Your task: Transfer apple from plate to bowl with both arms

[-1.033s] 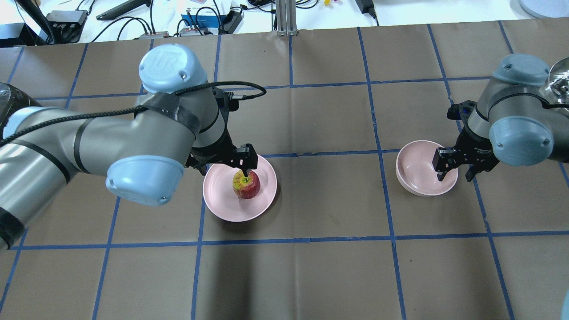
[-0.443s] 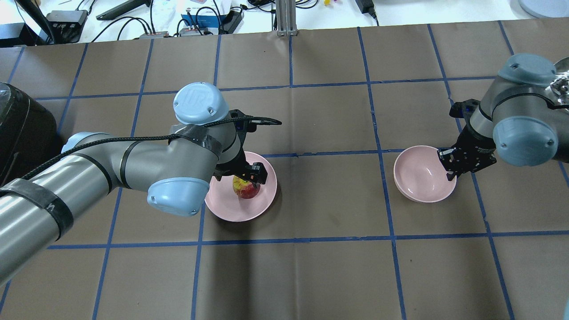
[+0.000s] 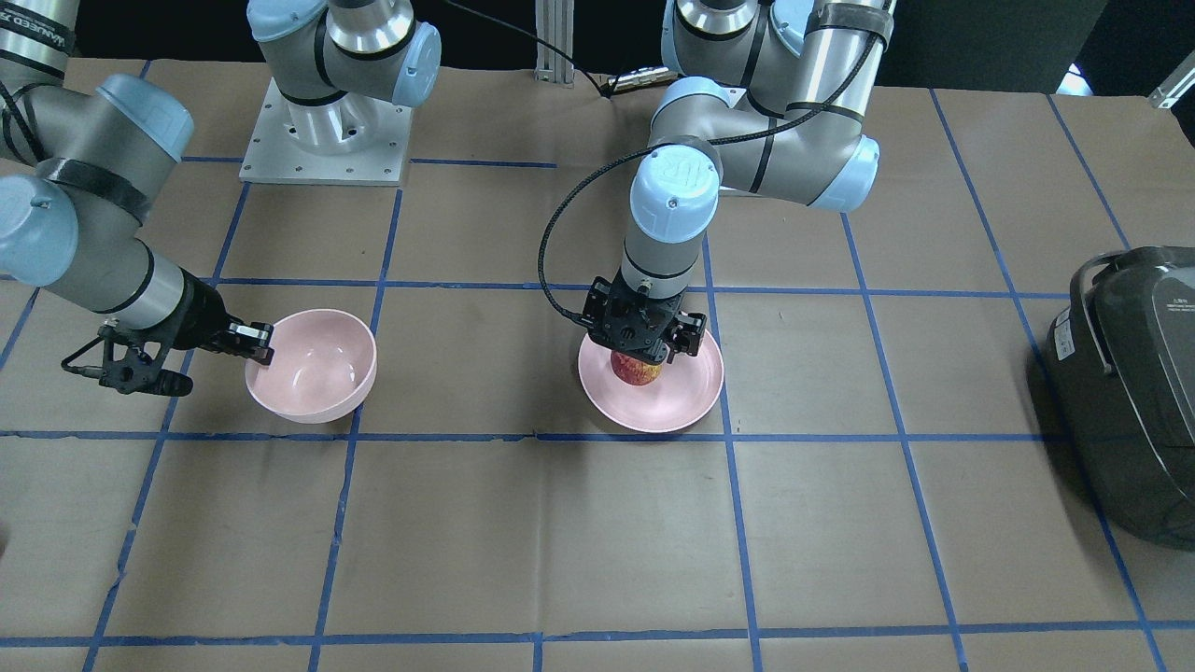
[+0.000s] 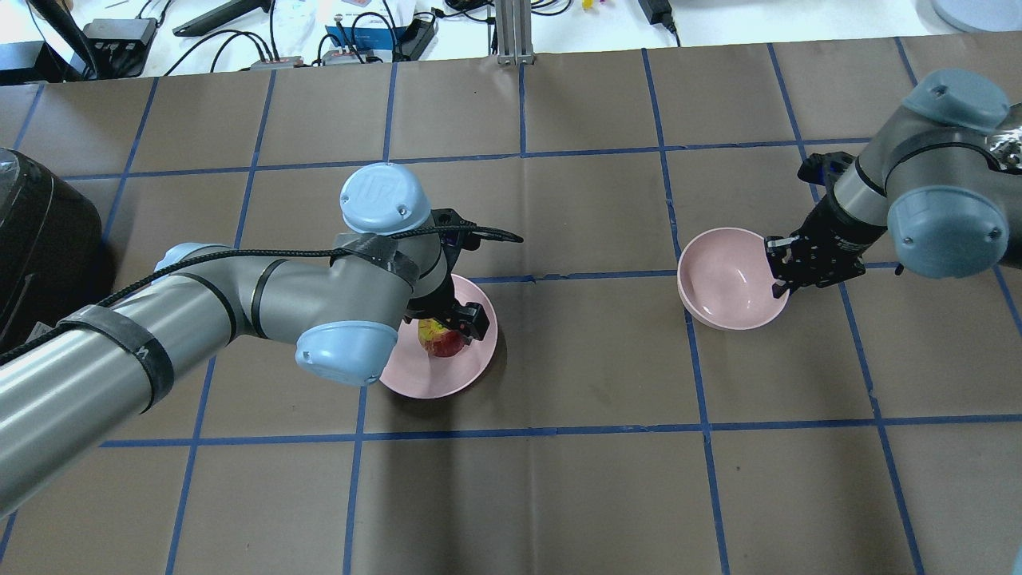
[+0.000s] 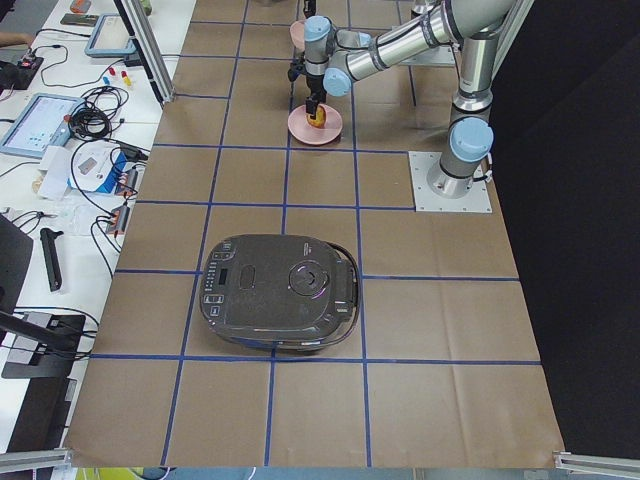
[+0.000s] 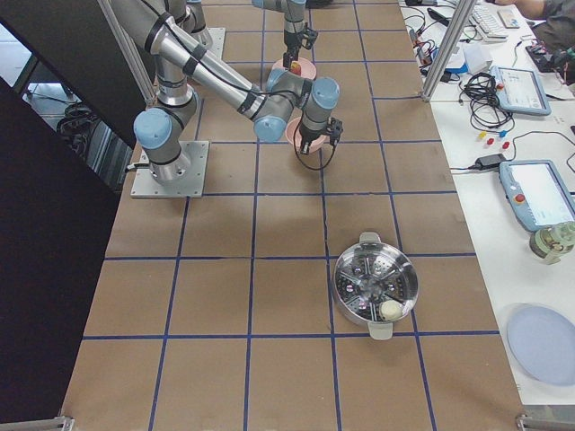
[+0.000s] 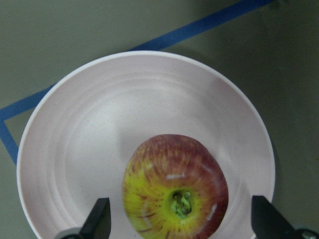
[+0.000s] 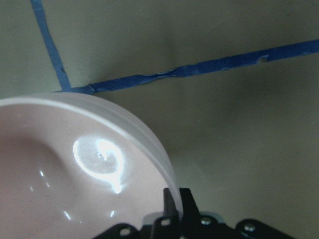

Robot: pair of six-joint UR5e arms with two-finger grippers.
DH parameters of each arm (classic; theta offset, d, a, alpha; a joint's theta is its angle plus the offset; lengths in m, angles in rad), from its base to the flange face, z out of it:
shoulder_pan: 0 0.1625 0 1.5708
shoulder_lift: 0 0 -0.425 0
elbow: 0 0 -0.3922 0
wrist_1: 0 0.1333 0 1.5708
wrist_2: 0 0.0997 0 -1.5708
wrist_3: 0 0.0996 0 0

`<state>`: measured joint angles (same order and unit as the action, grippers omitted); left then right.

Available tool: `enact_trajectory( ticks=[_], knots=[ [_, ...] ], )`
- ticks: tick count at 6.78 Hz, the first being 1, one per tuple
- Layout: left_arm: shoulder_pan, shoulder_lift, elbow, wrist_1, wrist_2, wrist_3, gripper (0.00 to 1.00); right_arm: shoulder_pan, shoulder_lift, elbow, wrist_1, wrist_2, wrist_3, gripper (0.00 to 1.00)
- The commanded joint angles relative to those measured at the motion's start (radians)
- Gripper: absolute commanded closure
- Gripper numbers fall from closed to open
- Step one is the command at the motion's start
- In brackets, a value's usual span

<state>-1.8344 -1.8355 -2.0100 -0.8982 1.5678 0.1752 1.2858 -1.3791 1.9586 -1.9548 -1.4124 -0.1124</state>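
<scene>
L hand (image 7: pixel 182 221), spread apart, straddles apple (image 7: pixel 174 194) on plate (image 7: pixel 99 124): lower to widest girth, centre, close gently w/o rolling it; R hand (image 8: pixel 173 199) clamped on bowl (image 8: pixel 124 127) rim, carry bowl toward plate.

The left arm (image 4: pixel 239 291) is stretched out over the bench (image 4: pixel 559 479), elbow bent, with its wrist turned straight down so that the left hand (image 4: pixel 449 326) points at the surface. Its fingers (image 7: pixel 98 219) are held wide apart, one on each side of the apple (image 7: pixel 175 189), and neither is seen to touch it. The right arm (image 4: pixel 918 180) is brought in from the other side, its forearm slanted down and inward. The right hand (image 4: pixel 778 279) is tilted rather than vertical, and its fingers (image 8: pixel 172 201) are pinched together on the bowl (image 4: pixel 722 279), with the rim caught between them.
</scene>
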Motion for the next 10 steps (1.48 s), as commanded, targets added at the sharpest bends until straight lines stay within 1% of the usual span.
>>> enact_trajectory(
  ticks=[1, 2, 3, 4, 5, 6, 7, 8, 9, 10],
  knots=[
    [-0.009, -0.039, 0.0, 0.056, 0.003, 0.099, 0.0, 0.12, 0.005, -0.001, 0.001, 0.084, 0.113, 0.97],
    [-0.009, -0.042, 0.0, 0.076, 0.006, 0.139, 0.39, 0.176, 0.017, 0.003, -0.015, 0.09, 0.132, 0.94],
    [-0.013, -0.042, 0.002, 0.076, 0.009, 0.164, 0.57, 0.179, 0.028, 0.011, -0.006, 0.089, 0.134, 0.57],
    [-0.014, -0.036, 0.007, 0.076, 0.014, 0.177, 0.74, 0.178, 0.034, 0.014, 0.0, 0.075, 0.131, 0.14],
    [-0.014, -0.001, 0.011, 0.065, 0.015, 0.184, 0.79, 0.176, 0.032, 0.007, 0.002, 0.072, 0.131, 0.0],
    [-0.006, 0.051, 0.043, 0.001, 0.015, 0.173, 0.79, 0.169, 0.026, -0.018, -0.001, 0.07, 0.125, 0.0],
    [-0.005, 0.109, 0.125, -0.201, 0.015, 0.112, 0.8, 0.13, 0.017, -0.094, 0.046, -0.01, 0.119, 0.0],
    [-0.005, 0.119, 0.217, -0.284, 0.015, -0.042, 0.8, 0.062, -0.023, -0.162, 0.15, -0.098, 0.093, 0.0],
    [-0.011, 0.087, 0.268, -0.306, 0.006, -0.219, 0.8, -0.01, -0.087, -0.211, 0.278, -0.106, 0.057, 0.0],
    [-0.038, 0.084, 0.29, -0.312, 0.003, -0.408, 0.82, -0.025, -0.159, -0.262, 0.371, -0.138, 0.059, 0.0]
  ],
)
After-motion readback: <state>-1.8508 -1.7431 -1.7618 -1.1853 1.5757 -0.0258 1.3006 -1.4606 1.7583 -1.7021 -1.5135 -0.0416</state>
